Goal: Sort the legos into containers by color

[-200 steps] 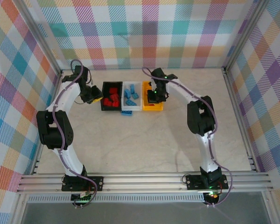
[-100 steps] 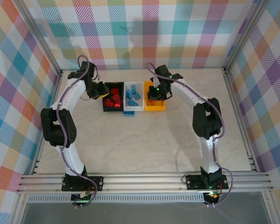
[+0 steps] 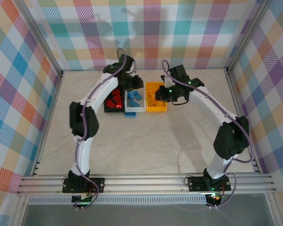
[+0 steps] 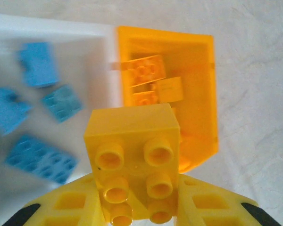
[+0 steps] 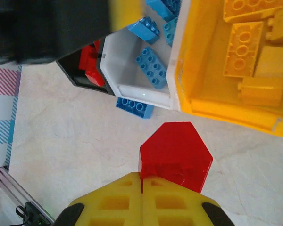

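Top view shows three bins in a row at far centre of table: black bin on left w/ red bricks, white bin in middle w/ blue bricks, yellow-orange bin on right w/ yellow bricks. Also shows a stray blue brick on the table, just beside white bin's near wall.

Left wrist cam shows left gripper clamped shut on a yellow brick, studs toward cam, pinched across its two side walls. Hangs above the edge betw. white and yellow-orange bins, not yet over the latter's middle.

Right wrist cam shows right gripper clamped shut on a red brick, taken at one end, most of it poking past the fingertips. Hovers over yellow-orange bin, apart from black bin.

Handling, as a judgement: hard, light, stiff plastic, no crush risk. Probably slick on smooth sides, so best pinched across flat opposite walls, approx. centred, never on studs or corners. Could pivot w/ an end grip like the red one's. Likely to bounce in a hard bin, so release low. Worth minding arm clearance, w/ red brick's route to black bin passing left arm.
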